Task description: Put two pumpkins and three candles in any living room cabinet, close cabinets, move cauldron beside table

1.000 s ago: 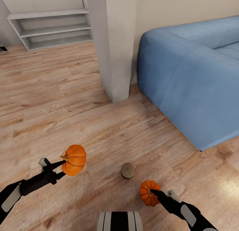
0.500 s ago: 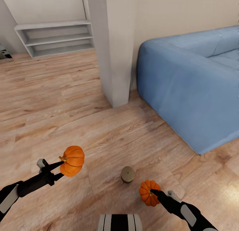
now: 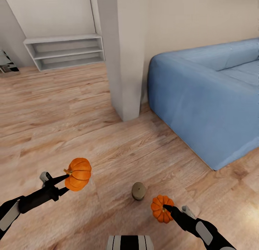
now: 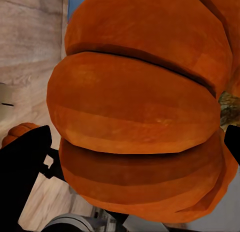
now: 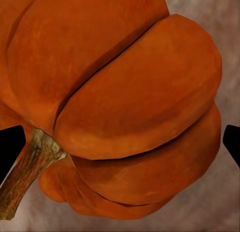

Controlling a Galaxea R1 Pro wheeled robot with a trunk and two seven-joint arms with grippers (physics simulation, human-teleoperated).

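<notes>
Camera shift, not object motion, across the last second: shelving [image 3: 66,51] at the far wall and the blue sofa [image 3: 212,95] sit lower in the head view than a moment back, and a dark edge now peeks in at the upper right corner, too little of it to name. Arms, pumpkins and candle hold the same places relative to each other as before. Likely a head or trunk tilt upward while carrying, meaning pickup is done and transport toward a cabinet is the step in hand.

Left end effector [image 3: 66,179] closed on the left pumpkin [image 3: 79,173], lifted clear of the wooden floor [image 3: 72,110], stem pointing back at the fingers; up close in the left wrist view [image 4: 135,117], dark fingers [image 4: 22,162] on both flanks. Right end effector [image 3: 166,208] clamped on the right pumpkin [image 3: 161,208], held low near the floor; right wrist view shows its ribs and stem [image 5: 125,107].

Count: two pumpkins, both in hand. One candle [image 3: 139,191], standing on the floor between the two arms, nearer the right pumpkin. Two more candles, cauldron and cabinet yet to be dealt with.
</notes>
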